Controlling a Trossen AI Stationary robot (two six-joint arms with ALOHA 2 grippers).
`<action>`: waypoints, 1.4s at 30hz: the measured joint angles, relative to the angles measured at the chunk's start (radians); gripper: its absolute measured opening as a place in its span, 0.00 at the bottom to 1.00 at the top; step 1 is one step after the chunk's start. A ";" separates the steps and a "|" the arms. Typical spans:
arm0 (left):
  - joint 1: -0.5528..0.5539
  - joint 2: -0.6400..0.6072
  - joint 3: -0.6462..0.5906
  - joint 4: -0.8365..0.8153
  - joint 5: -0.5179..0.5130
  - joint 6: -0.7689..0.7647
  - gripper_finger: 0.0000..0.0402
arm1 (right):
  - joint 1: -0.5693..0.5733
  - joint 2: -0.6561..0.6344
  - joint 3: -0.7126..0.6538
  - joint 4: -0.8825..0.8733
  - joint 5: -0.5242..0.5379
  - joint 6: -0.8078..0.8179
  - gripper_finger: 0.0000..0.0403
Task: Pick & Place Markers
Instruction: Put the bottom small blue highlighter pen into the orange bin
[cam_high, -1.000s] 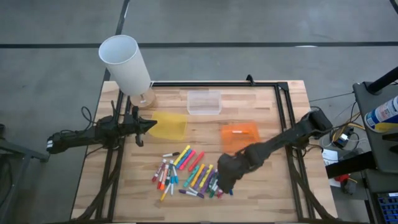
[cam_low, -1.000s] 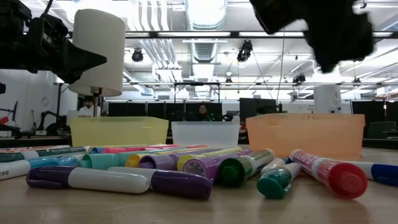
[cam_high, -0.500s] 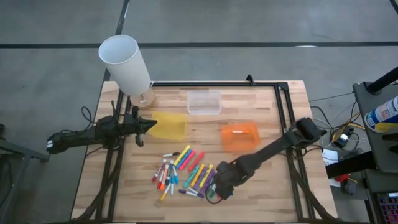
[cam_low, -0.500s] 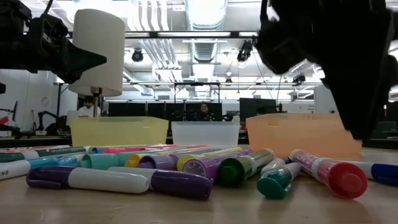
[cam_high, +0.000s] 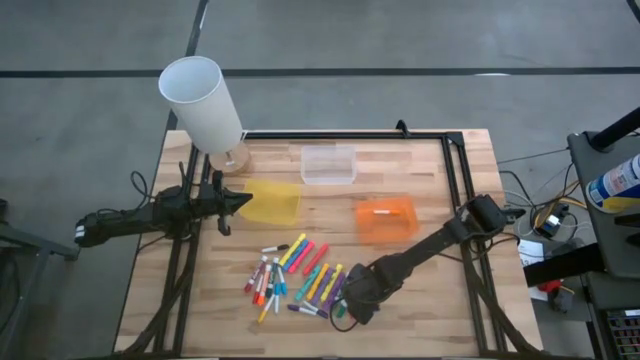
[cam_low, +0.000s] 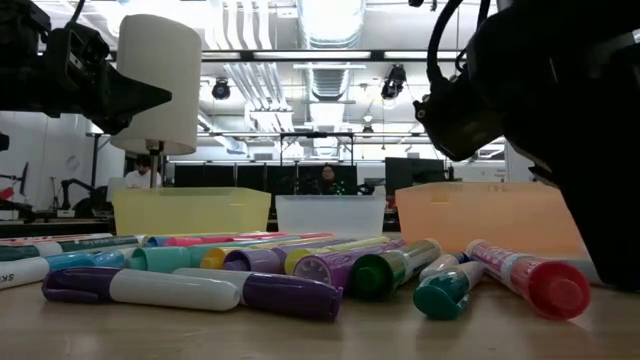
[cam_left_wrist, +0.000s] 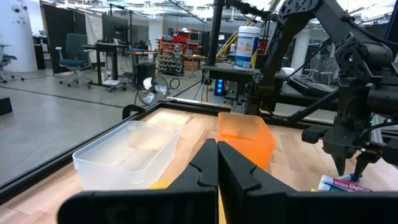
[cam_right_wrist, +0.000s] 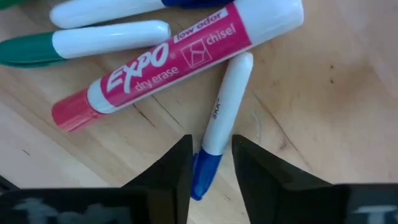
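Right claw (cam_right_wrist: 210, 163) straddles blue-capped pen (cam_right_wrist: 219, 126), fingers apart, not clamped. Off-centre at cap end; closing may squirt it toward six o'clock.

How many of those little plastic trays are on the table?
3: a yellow tray beside the left tool, a clear tray at the far edge, an orange tray toward the right.

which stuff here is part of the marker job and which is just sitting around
Part of the job:
- markers in a pile on the table
- blue-capped marker between the right tool's fingers

Just there:
- white cylinder
- yellow tray, clear tray, orange tray
- left tool, shut, waiting
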 joint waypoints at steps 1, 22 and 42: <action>0.000 0.000 0.000 0.000 0.000 0.000 0.00 | 0.000 0.000 -0.001 -0.001 0.000 -0.004 0.25; 0.000 0.000 0.000 0.000 0.000 0.000 0.00 | -0.026 -0.163 0.042 -0.337 0.129 -0.114 0.07; 0.000 0.000 0.000 0.000 0.000 0.000 0.00 | -0.249 -0.449 0.041 -0.593 0.353 -0.258 0.07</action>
